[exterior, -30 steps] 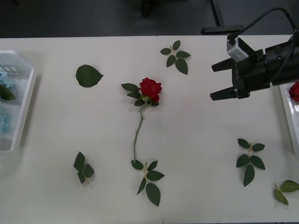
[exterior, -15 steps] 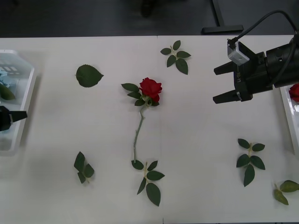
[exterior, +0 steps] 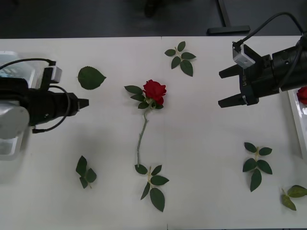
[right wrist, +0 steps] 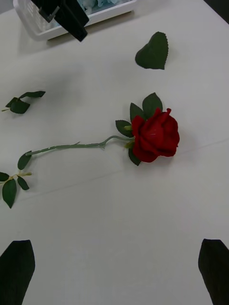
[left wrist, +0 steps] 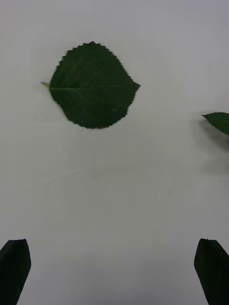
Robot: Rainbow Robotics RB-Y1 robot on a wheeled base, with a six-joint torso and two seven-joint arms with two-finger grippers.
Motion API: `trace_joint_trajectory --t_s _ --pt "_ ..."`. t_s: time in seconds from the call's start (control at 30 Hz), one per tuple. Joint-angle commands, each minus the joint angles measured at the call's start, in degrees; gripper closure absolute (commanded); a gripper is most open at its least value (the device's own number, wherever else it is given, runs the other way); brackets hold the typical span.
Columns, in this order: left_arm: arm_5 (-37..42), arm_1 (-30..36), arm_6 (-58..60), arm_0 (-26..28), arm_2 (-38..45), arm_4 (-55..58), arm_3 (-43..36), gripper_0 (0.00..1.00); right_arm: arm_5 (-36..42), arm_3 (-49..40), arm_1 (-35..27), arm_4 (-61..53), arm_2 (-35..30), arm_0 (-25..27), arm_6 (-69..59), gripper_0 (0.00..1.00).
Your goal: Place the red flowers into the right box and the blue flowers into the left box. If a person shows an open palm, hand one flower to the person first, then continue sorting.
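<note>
remaining on the table (exterior: 206,143): one red rose (exterior: 154,91); right gripper (exterior: 227,87) and left gripper (left wrist: 114,271) both spread, grasping nothing.

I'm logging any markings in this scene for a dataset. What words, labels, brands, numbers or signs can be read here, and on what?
None: no readable text on the table, the red rose, the loose leaves, the left box, the left gripper or the right gripper.
</note>
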Motion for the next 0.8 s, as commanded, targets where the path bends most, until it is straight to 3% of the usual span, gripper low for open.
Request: trace_joint_trajectory --t_s 0.03,0.27,0.4,0.8 --pt "0.42 -4.2 8.28 -5.62 -5.98 -5.08 -1.66 0.0 0.19 -1.29 -2.66 -0.32 0.36 0.23 0.1 0.0" --pt "4.37 -9.74 14.34 -12.56 -18.72 -20.2 0.19 0.0 0.28 -1.29 -2.92 -0.32 0.45 0.23 0.1 0.0" --pt "4.46 -12.02 14.78 -15.73 -22.68 -22.66 3.88 0.0 0.19 -1.29 -3.18 -0.23 0.36 0.23 0.1 0.0" --pt "-7.93 -17.91 12.67 -22.93 -30.77 -23.1 19.44 0.0 0.19 -1.29 -3.45 -0.23 0.45 0.23 0.1 0.0"
